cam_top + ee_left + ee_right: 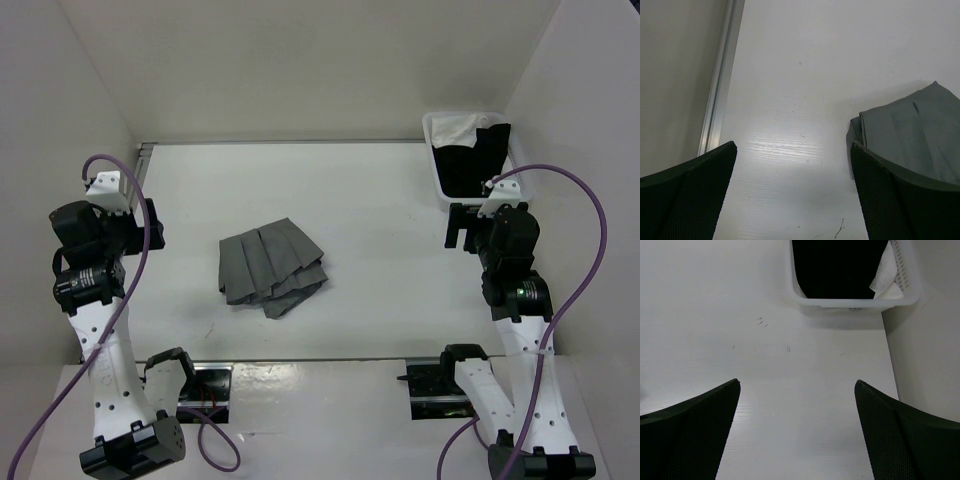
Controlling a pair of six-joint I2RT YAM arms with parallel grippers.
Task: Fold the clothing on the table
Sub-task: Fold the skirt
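Honestly the thing I'd worry about here is the grey pleated skirt point(272, 265) itself. It's lying in overlapping layers with the lower edges fanned out unevenly, so a pinch at the edge could easily catch just the top layer, or a whole stack of pleats, and either way the fold comes out crooked. The fabric looks soft and sits flat on the white table point(380, 200), so a finger coming in too shallow might just shove the whole thing sideways instead of picking it up. Also, the right gripper point(458, 228) sits close to the white basket point(850, 302) holding a black garment point(840, 265) and a white garment point(885, 282), so a sloppy swing could clip the rim. Both grippers are wide open and holding nothing. The skirt is roughly mid-table, between the two arms and well apart from either set of jaws. From the left gripper point(152, 222) it's off to the inner side. In the left wrist view only a corner shows, just beyond the right-hand finger point(900, 200), with bare table in the gap and the metal rail point(720, 90) past the other finger. In the right wrist view there's no skirt at all, just table between the jaws and the basket ahead.
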